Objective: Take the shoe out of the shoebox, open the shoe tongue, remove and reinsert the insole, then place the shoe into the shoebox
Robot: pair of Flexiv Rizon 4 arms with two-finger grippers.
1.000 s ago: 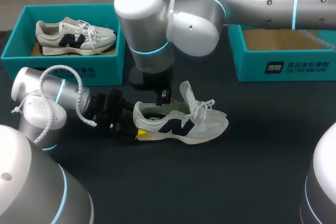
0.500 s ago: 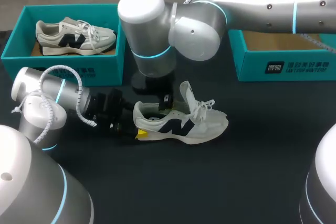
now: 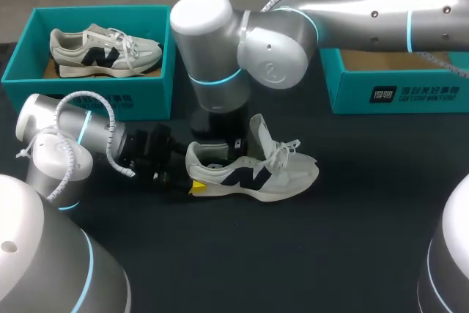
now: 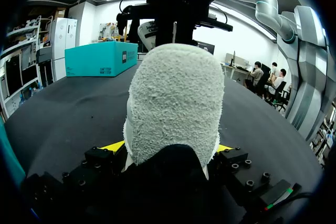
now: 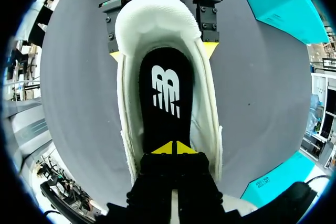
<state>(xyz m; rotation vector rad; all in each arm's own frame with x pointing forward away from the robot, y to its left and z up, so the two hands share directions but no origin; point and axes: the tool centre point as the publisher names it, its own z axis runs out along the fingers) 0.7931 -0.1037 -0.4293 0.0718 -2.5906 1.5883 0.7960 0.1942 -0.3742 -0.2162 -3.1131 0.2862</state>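
Observation:
A white sneaker (image 3: 256, 174) with a dark side logo lies on the black table, toe to the right, its tongue (image 3: 260, 133) standing up. My left gripper (image 3: 192, 175) holds its heel (image 4: 176, 103), one yellow tip on each side, fingers wide apart. From above, my right gripper (image 5: 173, 148) reaches into the shoe's opening. It is shut, with its yellow tips together above the black insole (image 5: 165, 98), which lies flat inside. In the head view only the right gripper's tips are hidden behind the shoe's collar.
A teal shoebox (image 3: 22, 71) at the back left holds a second white sneaker (image 3: 102, 50). Another teal shoebox (image 3: 399, 93) stands open at the back right. My right arm's big elbow (image 3: 220, 42) hangs over the table's middle.
My right arm's elbow has drifted a little to the right and its gripper with it. The shoe and my left arm have kept still.

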